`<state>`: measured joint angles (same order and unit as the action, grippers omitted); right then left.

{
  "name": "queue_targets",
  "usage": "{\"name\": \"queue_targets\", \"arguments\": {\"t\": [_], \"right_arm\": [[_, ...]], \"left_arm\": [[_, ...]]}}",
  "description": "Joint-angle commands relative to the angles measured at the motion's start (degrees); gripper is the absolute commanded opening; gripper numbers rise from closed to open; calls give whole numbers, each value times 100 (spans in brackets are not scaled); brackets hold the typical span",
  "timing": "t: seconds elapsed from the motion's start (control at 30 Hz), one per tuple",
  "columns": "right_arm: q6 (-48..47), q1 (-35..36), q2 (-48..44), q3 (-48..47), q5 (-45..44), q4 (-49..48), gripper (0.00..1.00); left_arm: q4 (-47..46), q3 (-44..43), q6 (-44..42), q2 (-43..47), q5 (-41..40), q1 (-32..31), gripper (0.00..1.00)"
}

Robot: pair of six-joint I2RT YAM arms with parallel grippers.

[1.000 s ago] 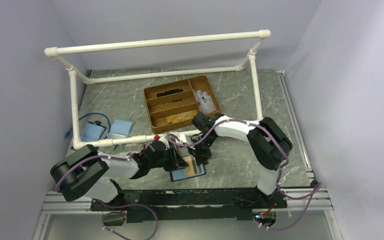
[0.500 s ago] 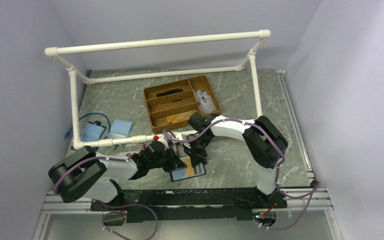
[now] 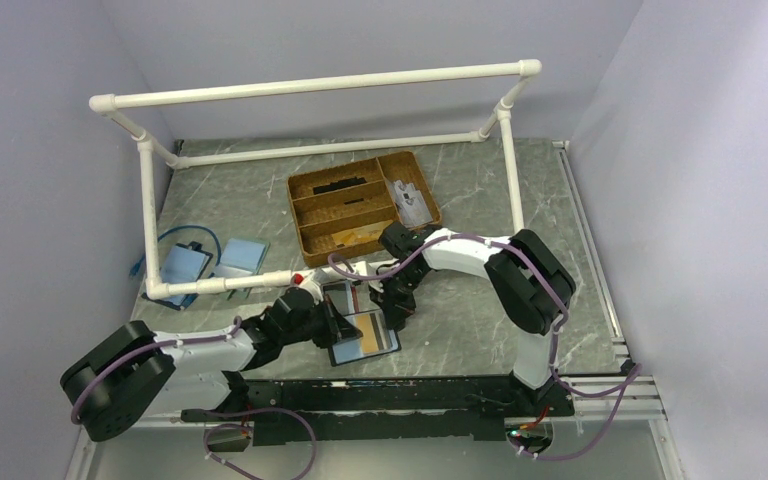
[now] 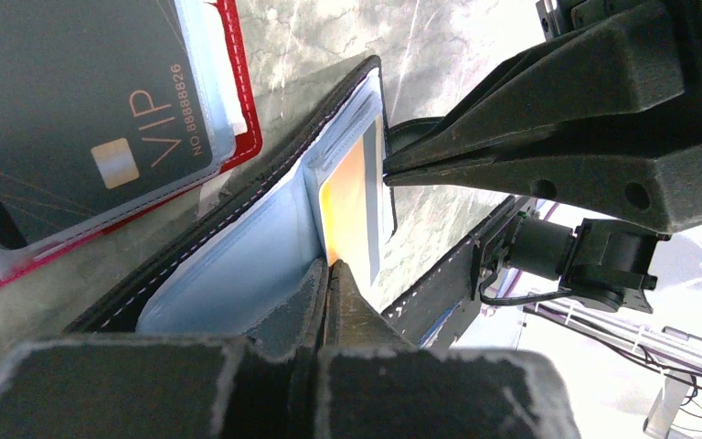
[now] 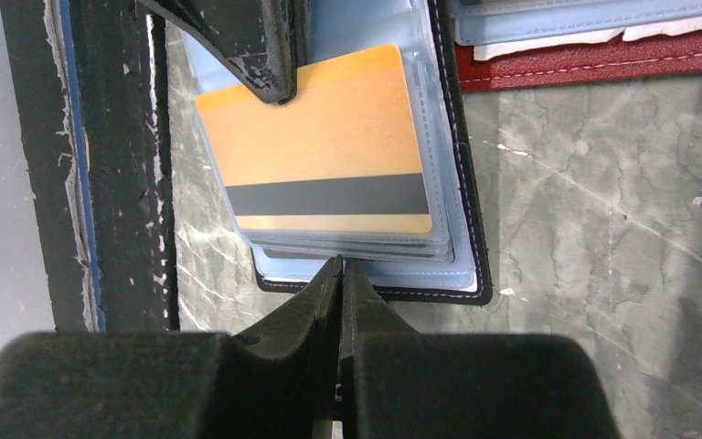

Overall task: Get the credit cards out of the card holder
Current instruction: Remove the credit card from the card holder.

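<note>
The black-edged card holder (image 3: 365,338) lies open on the marble table, its clear blue sleeves (image 4: 228,274) fanned out. An orange card (image 5: 329,137) with a dark stripe sits in the top sleeve, slightly askew. My left gripper (image 4: 334,267) is shut, and the orange card's edge (image 4: 352,201) runs into the seam between its tips. Opposite it, my right gripper (image 5: 340,263) is shut with nothing between its fingers. Its tip rests on the holder's other short edge (image 5: 471,229). In the top view the left gripper (image 3: 332,325) and right gripper (image 3: 392,315) flank the holder.
A red-edged holder (image 4: 228,91) with a dark VIP card (image 4: 82,119) lies open beside the black one. A wooden divided tray (image 3: 360,205) stands behind, under a white pipe frame (image 3: 310,87). Blue items (image 3: 185,262) lie at the left. A black rail (image 5: 101,183) borders the near edge.
My left gripper closed at the orange card's edge, and the left arm drew back to the left. The holder shifted slightly left. My right gripper followed a little.
</note>
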<state>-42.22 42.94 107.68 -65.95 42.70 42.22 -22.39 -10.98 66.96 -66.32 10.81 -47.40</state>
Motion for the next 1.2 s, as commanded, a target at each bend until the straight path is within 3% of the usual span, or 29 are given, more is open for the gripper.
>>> {"name": "queue_targets", "arguments": {"t": [0.0, 0.27, 0.4, 0.57, 0.73, 0.77, 0.87, 0.9, 1.17], "right_arm": [[-7, -8, 117, -110, -157, -64, 7], [238, 226, 248, -161, -225, -113, 7], [651, 330, 389, -246, -317, -236, 4], [930, 415, 608, -367, -188, -225, 1], [1102, 408, 688, -405, -199, -262, 0], [1120, 409, 697, -401, -200, -270, 0], [1169, 413, 741, -417, -261, -275, 0], [1179, 409, 760, -416, -297, -275, 0], [1334, 391, 838, -398, -903, -372, 0]], "left_arm": [[-52, 83, -102, -12, 169, 87, 0], [-692, -53, 5, -953, 554, 117, 2], [-966, 14, 125, -1135, 559, 134, 23], [-685, 62, 189, -945, 368, 143, 39], [-477, 169, 238, -699, 191, 152, 34], [-469, 181, 236, -682, 186, 152, 29], [-576, 222, 246, -693, 208, 154, 2], [-623, 240, 247, -697, 226, 160, 0], [-99, 525, 112, 110, 194, 267, 0]]}}
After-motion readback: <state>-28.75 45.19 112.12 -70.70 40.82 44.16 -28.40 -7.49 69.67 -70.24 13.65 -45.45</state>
